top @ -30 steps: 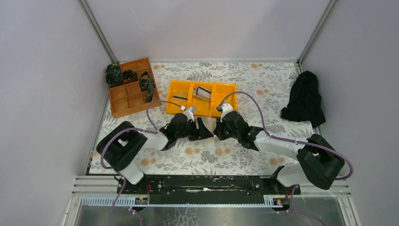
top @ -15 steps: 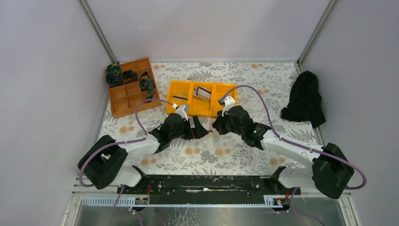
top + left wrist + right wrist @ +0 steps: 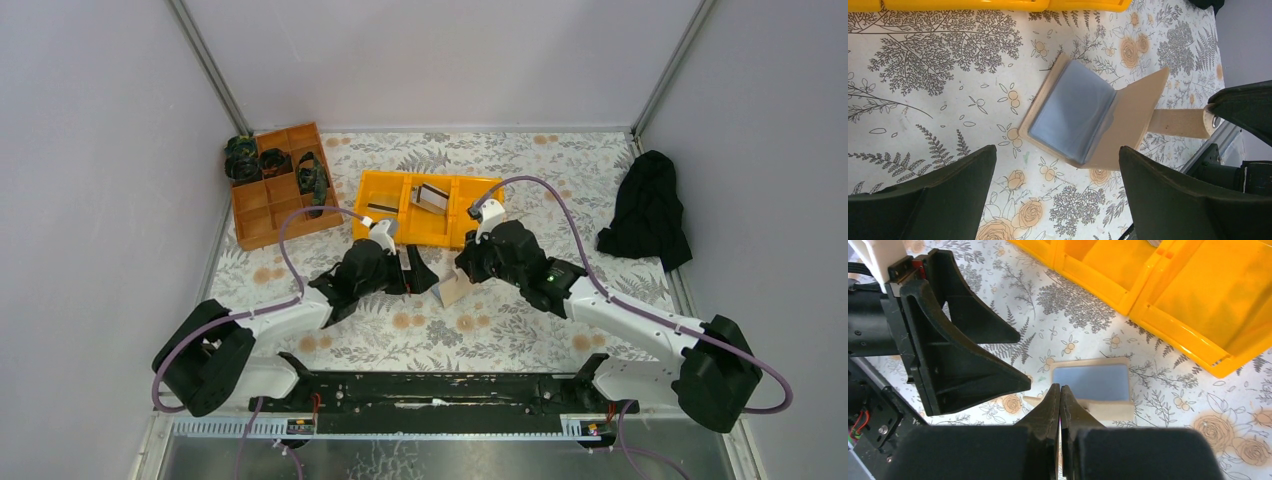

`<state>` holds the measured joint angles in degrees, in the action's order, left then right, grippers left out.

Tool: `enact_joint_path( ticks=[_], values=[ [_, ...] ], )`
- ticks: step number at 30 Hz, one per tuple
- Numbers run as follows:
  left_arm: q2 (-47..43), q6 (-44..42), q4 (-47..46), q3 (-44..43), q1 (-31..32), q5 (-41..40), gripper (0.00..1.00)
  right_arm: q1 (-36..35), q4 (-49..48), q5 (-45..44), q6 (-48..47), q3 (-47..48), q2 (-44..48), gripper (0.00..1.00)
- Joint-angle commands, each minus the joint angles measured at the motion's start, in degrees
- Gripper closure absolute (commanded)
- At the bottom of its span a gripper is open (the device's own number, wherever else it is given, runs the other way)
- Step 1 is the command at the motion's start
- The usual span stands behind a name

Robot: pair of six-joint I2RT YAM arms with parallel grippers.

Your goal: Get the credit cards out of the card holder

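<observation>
While your left gripper (image 3: pixel 1058 150) hangs over it, jaws wide, the tan card holder (image 3: pixel 1083 120) lies open on the counter (image 3: pixel 938 100) near the yellow bin (image 3: pixel 1168 325); your right gripper (image 3: pixel 1060 390) has its jaws shut at the strap (image 3: pixel 1178 123).

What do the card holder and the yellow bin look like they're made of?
Card holder: matte tan cover, probably faux leather or stiff card. Its blue-grey inside looks like translucent plastic sleeves, slightly shiny. Bin: glossy moulded hard plastic, with highlights along its rims.
</observation>
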<state>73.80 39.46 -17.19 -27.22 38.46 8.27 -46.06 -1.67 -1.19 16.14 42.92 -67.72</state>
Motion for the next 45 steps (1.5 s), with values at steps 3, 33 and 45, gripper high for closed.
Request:
enact_joint_path(
  ticks=[3,33,45],
  values=[
    [2.9,0.0,1.0,-3.4,-0.3,-1.3,0.0,0.0,2.0,-4.9,-2.3,0.6,3.4,1.0],
    [23.7,-0.6,5.3,-22.1,11.0,-0.3,1.0,1.8,3.8,-9.7,-2.6,-8.0,10.7,1.0],
    [27.9,1.1,2.1,-23.7,13.9,4.9,1.0,2.8,7.0,-17.2,1.3,-6.8,2.2,1.0]
  ],
)
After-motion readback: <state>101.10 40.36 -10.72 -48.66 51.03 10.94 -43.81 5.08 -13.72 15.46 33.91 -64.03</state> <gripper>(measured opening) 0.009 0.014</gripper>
